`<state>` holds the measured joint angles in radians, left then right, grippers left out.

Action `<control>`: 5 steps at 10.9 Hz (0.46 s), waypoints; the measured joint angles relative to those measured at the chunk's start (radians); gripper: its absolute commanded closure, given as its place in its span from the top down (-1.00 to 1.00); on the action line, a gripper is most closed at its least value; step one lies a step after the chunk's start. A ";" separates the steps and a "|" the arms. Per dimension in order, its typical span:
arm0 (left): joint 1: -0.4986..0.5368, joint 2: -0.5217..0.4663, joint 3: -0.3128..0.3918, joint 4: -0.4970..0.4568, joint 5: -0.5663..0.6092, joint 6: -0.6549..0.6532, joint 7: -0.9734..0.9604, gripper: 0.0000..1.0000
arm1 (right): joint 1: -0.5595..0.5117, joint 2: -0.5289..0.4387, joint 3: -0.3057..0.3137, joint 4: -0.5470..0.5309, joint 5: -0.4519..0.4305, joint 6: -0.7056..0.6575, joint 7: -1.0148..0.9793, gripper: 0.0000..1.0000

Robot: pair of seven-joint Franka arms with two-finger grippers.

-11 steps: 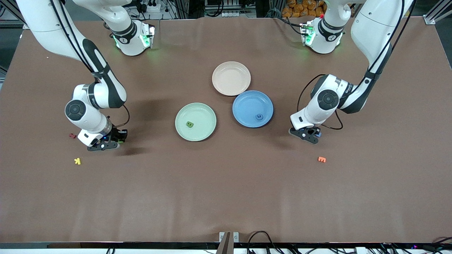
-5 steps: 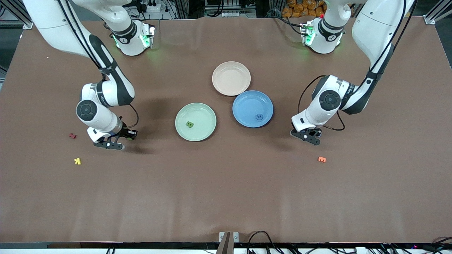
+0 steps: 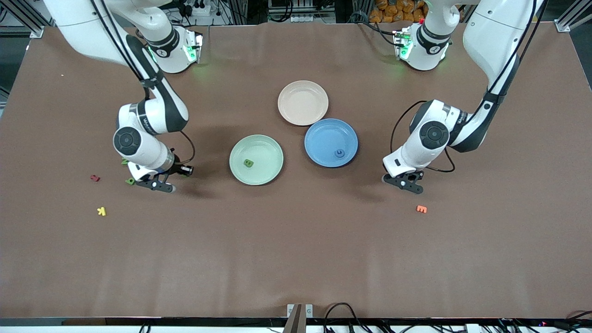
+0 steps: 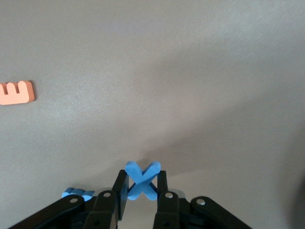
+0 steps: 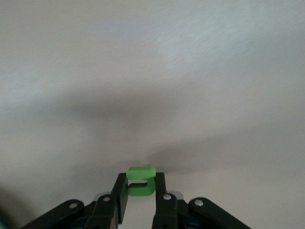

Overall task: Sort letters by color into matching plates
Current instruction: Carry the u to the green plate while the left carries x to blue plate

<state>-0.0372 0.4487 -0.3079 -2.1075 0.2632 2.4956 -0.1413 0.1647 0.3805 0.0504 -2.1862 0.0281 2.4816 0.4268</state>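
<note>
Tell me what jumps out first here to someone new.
Both grippers hold a foam piece: the left gripper is shut on a blue X, the right gripper on a green letter, each over bare table. The green plate and blue plate mid-table each hold one matching piece.

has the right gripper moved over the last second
Yes. The right gripper, shut on a green letter, has moved toward the green plate and away from the yellow letter.
</note>
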 measured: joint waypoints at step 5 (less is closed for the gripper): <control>-0.046 -0.003 -0.051 0.064 -0.010 -0.088 -0.153 -1.00 | 0.147 -0.032 0.004 0.003 0.055 -0.030 0.136 -0.62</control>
<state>-0.0832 0.4457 -0.3591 -2.0433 0.2528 2.4078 -0.2946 0.3117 0.3487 0.0547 -2.1827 0.0828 2.4519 0.5628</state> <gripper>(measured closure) 0.718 0.722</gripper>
